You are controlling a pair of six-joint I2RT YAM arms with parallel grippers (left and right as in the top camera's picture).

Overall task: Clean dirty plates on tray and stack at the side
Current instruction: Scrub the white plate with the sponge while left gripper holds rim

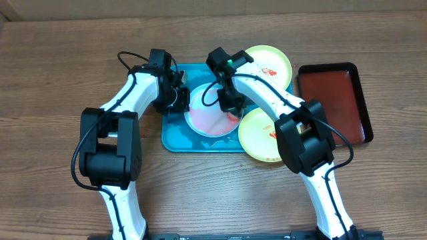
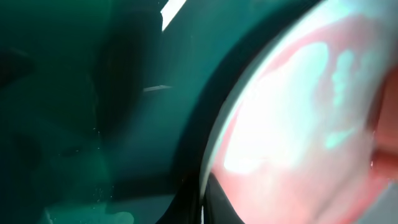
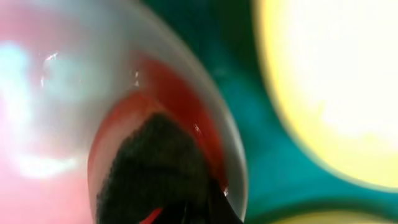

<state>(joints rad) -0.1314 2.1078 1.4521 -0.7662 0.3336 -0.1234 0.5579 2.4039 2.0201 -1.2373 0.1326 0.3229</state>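
Observation:
A pale blue-white plate (image 1: 208, 112), smeared pink-red, lies in the teal tray (image 1: 172, 137). My left gripper (image 1: 181, 101) is shut on this plate's left rim; in the left wrist view the rim (image 2: 208, 155) runs down between the dark fingers of the gripper (image 2: 202, 211). My right gripper (image 1: 230, 105) is shut on a dark sponge (image 3: 155, 168) that presses on the plate's right side, in a red smear (image 3: 180, 93). Two yellow-green plates overlap the tray's right edge. The far one (image 1: 270, 63) has red marks; the other (image 1: 260, 133) lies nearer.
A smaller dark-red tray with a black rim (image 1: 333, 100) lies on the wooden table to the right of the plates. Both arms reach over the teal tray from the front. In the right wrist view a yellow-green plate (image 3: 336, 81) lies close beside the sponge.

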